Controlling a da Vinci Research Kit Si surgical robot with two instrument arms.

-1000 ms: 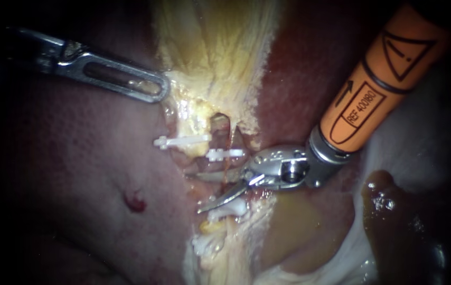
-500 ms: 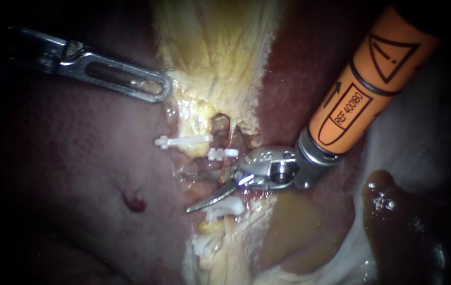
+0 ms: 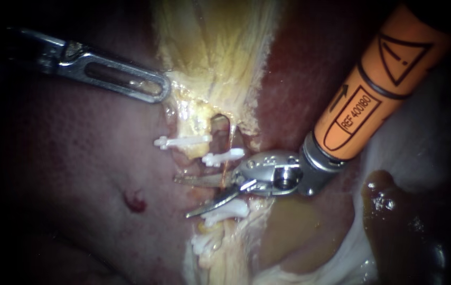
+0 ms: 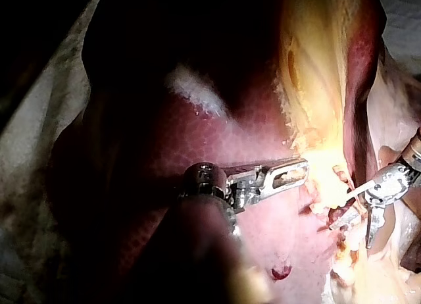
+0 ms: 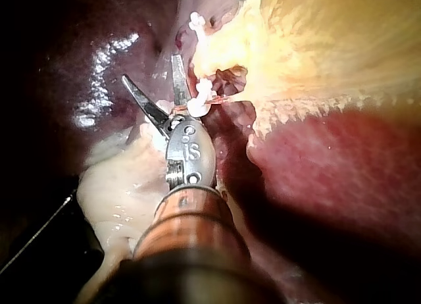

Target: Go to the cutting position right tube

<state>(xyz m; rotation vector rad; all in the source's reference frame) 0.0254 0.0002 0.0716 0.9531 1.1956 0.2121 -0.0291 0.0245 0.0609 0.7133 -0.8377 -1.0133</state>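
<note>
Centre of the endoscope frame, slightly below middle: right instrument (image 3: 181, 197). The shaft enters from the upper right under an orange sleeve (image 3: 378, 89) and ends in a metal wrist. Its jaws are two slim curved blades, spread in a V toward frame left with nothing gripped between them. The upper blade lies level and the lower one slants down-left. The right wrist view (image 5: 151, 67) shows the thin reddish strand in the gap between the blades.

- Right tube (image 3: 228, 145): thin reddish strand running down the centre of the frame from a hollow in the pale yellow tissue (image 3: 215, 47). It meets the root of the upper blade. It passes between the blades.
- Upper right clip (image 3: 224, 155): white, across the right tube, just above the blades.
- Lower clip (image 3: 228, 209): white, just beneath the lower blade.
- Upper left clip (image 3: 180, 141): white, left of the tube and apart from the blades.
- Left instrument (image 3: 157, 88): slotted metal tip in the upper left of the frame, resting against the edge of the pale yellow tissue and well apart from the blades. Whether it holds that tissue cannot be told.
- Liver (image 3: 67, 174): dark pink surface filling the left half of the frame, with a small red spot (image 3: 134, 202) at lower left of centre.
</note>
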